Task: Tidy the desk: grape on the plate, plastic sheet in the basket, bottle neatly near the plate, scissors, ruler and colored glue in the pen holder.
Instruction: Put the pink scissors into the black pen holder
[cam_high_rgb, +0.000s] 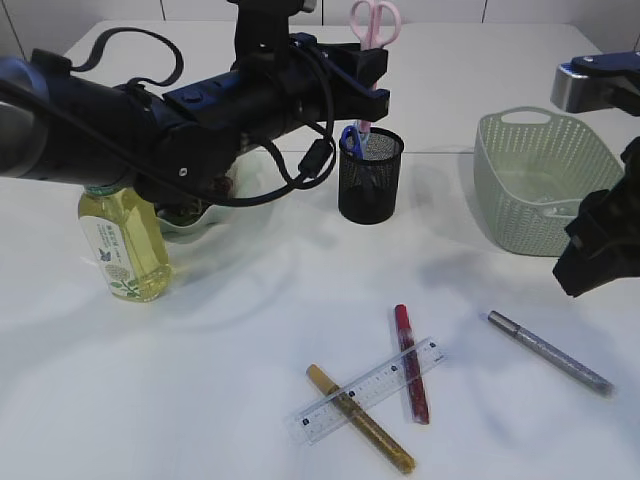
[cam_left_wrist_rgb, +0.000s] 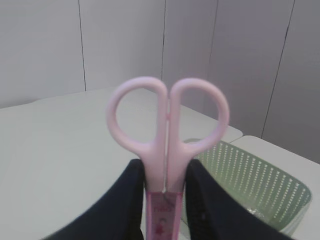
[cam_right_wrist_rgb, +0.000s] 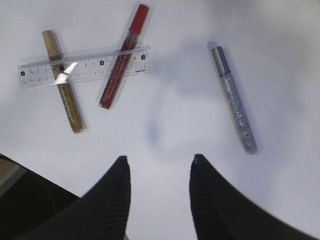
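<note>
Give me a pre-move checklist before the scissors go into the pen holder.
1. Left gripper shut on scissors: ok.
2. Scissors above the pen holder: ok in the exterior view; exact alignment cannot tell.
3. Room in the holder: cannot tell; something blue already stands inside.
4. Right gripper open, empty, clear of the holder: ok.
5. Ruler and glue sticks still on the table: not ok, pending.
</note>
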